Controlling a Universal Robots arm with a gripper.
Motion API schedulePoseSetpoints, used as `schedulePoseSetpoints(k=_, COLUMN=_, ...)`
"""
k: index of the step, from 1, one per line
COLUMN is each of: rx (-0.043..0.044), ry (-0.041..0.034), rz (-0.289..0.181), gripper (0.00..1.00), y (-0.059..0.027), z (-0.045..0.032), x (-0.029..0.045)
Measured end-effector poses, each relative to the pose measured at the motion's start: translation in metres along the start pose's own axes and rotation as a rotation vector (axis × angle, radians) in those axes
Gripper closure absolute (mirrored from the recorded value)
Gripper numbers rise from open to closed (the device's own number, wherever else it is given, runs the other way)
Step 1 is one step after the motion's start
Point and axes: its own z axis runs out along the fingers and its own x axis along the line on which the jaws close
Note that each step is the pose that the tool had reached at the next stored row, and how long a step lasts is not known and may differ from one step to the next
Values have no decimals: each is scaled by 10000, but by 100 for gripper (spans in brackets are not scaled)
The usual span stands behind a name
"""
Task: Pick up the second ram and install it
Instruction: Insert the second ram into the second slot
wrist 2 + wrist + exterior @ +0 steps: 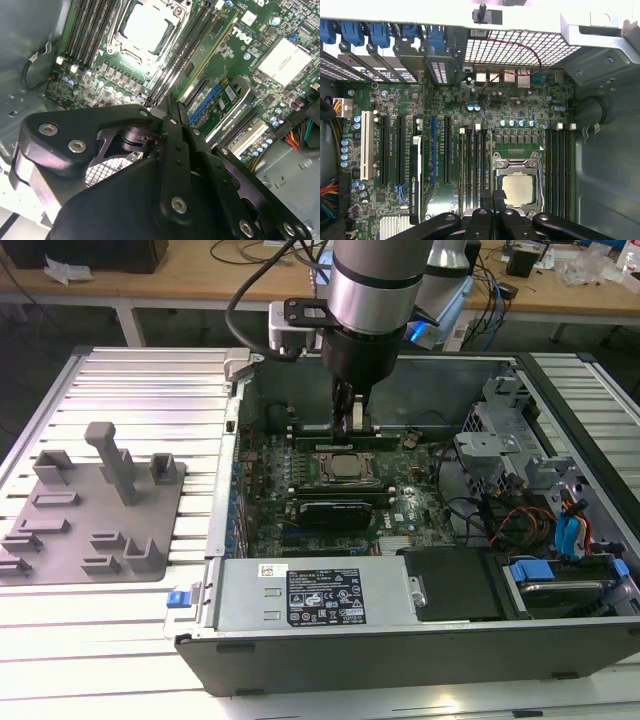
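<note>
We see the gripper (352,422) clenched shut, tips holding the ram stick (214,50) above the motherboard (520,107).

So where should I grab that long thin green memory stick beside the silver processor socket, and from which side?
Probably its upper long edge, pinching the two flat faces, from straight above. The green memory stick hangs on edge from the gripper's fingers beside the silver processor socket, with black slots below, so the top edge is the place to hold it.
</note>
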Motion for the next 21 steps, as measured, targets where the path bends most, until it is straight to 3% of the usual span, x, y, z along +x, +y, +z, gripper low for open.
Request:
schedulePoseSetpoints(k=8, rx=-1, ry=44, rz=2, gripper=91, y=-6, z=161, x=19)
schedulePoseSetpoints(k=10, rx=-1, ry=43, rz=2, gripper=91, y=-23, z=256, x=30)
schedulePoseSetpoints(k=14, rx=0, ry=43, rz=2, gripper=91, y=-28, z=342, x=40)
schedulePoseSetpoints(k=19, rx=0, ry=34, rz=2, gripper=91, y=-34, z=522, x=61)
schedulePoseSetpoints(k=21, rx=-1, ry=31, rz=2, gripper=91, y=-35, z=538, x=63)
